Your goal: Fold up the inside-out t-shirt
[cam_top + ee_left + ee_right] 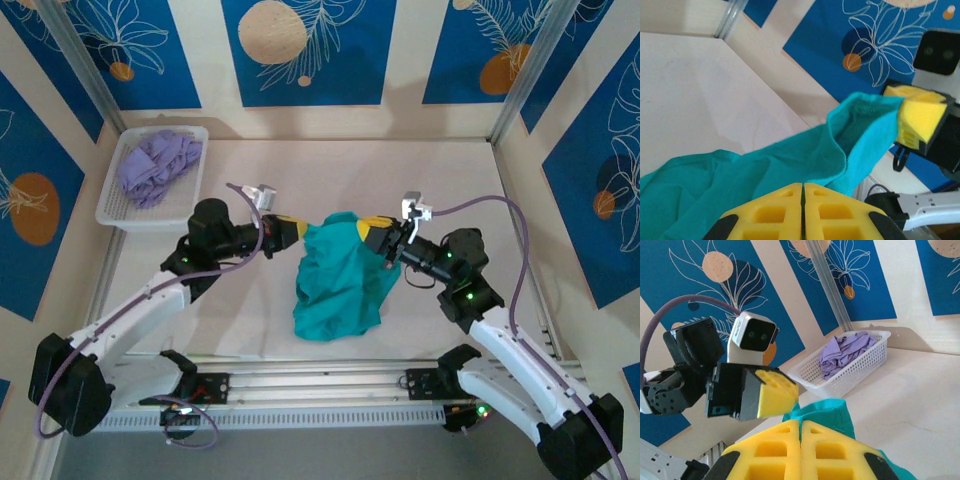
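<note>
Two pinches carry the work here: the left gripper (803, 192) and the right gripper (801, 430) each have their yellow pads (840, 220) pressed together on the t-shirt (338, 275). It hangs between them over the middle of the table (440, 170), its upper edge spanning from one grip to the other and the rest drooping in a crumpled teal bundle; whether the lowest folds touch the table I cannot tell. The step in hand looks like opening the garment out ahead of any fold. To do it well the arms should draw apart evenly and level, so the held edge goes taut without twisting, then lay the body of the cloth flat rather than dropping it in a heap. The grips seem to sit near each other on one edge, so a regrip nearer the corners may be needed. The cloth is thin, matte knit, soft and limp, forming rounded pleats and a rolled lip beside the right pads; it will likely cling to itself. The pads are blocky foam with square hollows, compliant and grippy. Well apart, at the far left corner, a white mesh basket (110, 205) holds a lavender garment (158, 168).
</note>
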Controlling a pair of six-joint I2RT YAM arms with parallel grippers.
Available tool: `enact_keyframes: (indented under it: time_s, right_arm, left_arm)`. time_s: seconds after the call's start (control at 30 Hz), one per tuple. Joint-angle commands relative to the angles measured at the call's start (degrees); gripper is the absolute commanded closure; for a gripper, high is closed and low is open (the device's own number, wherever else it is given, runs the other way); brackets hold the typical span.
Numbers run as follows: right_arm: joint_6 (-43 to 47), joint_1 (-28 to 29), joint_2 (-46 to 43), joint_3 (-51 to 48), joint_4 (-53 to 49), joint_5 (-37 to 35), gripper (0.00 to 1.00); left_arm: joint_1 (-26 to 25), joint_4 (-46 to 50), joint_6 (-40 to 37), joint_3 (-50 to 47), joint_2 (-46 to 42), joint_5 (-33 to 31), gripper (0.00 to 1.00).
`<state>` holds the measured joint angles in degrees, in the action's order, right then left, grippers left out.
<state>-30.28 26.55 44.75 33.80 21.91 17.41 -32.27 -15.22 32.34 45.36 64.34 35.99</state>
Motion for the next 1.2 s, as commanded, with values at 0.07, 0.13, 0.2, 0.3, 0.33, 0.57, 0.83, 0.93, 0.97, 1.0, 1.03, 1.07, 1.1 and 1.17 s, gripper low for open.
enact_keyframes:
  time_s: [0.07, 0.13, 0.2, 0.3, 0.33, 0.57, 0.83, 0.93, 0.97, 1.0, 1.03, 1.07, 1.1, 1.17]
  right_arm:
    - [3.53, -0.67, -0.23, 3.05, -1.10, 3.67, 1.00]
    - [4.89, -1.50, -0.91, 2.73, -1.77, 5.18, 1.00]
    - [5.60, -2.31, -1.41, 2.52, -2.67, 6.42, 1.00]
    - [6.41, -3.45, -2.01, 2.40, -4.38, 7.02, 1.00]
    - [6.61, -3.73, -2.24, 2.24, -4.72, 7.02, 1.00]
    - [7.12, -4.98, -2.94, 1.29, -6.05, 6.90, 1.00]
    - [4.29, -3.32, -0.06, 1.30, 0.12, 8.26, 1.00]
    - [4.43, -1.97, 1.84, 2.20, 1.19, 8.28, 1.00]
    - [4.66, -1.64, 2.24, 2.43, 1.14, 8.22, 1.00]
    - [4.91, -1.46, 2.43, 2.50, 0.90, 8.13, 1.00]
    - [5.20, -1.40, 2.52, 2.56, 0.66, 7.93, 1.00]
    - [5.36, -1.40, 2.53, 2.37, 0.52, 7.75, 1.00]
    - [5.60, -1.41, 2.36, 2.25, 0.22, 7.56, 1.00]
    - [5.96, -1.41, 2.16, 1.95, -0.21, 7.23, 1.00]
  left_arm:
    - [-0.51, 0.14, -3.59, -1.88, -0.96, -2.80, 0.92]
    - [-0.53, -0.24, -3.91, -2.68, -1.35, -4.21, 0.92]
    - [-0.45, -0.35, -4.01, -3.34, -1.82, -5.40, 0.93]
    - [-0.30, 0.43, -4.21, -3.87, -3.58, -8.00, 0.97]
    - [-0.23, 0.60, -4.18, -4.17, -4.32, -9.13, 0.99]
    - [0.51, -1.57, -3.27, -5.63, -9.28, -10.89, 1.00]
    - [-1.89, -8.00, -1.14, -3.36, -3.57, 2.14, 0.92]
    - [-3.71, -6.03, -3.12, -2.06, -2.17, 2.29, 0.90]
    - [-3.96, -5.67, -3.40, -1.86, -1.96, 2.26, 0.89]
    - [-4.07, -5.61, -3.45, -1.78, -1.85, 2.20, 0.89]
    - [-4.06, -5.61, -3.51, -1.86, -1.89, 2.16, 0.88]
    - [-4.10, -5.44, -3.58, -1.94, -2.00, 2.09, 0.88]
    - [-4.10, -5.27, -3.75, -2.01, -2.17, 2.00, 0.87]
    - [-4.09, -5.22, -3.88, -2.26, -2.59, 1.76, 0.86]
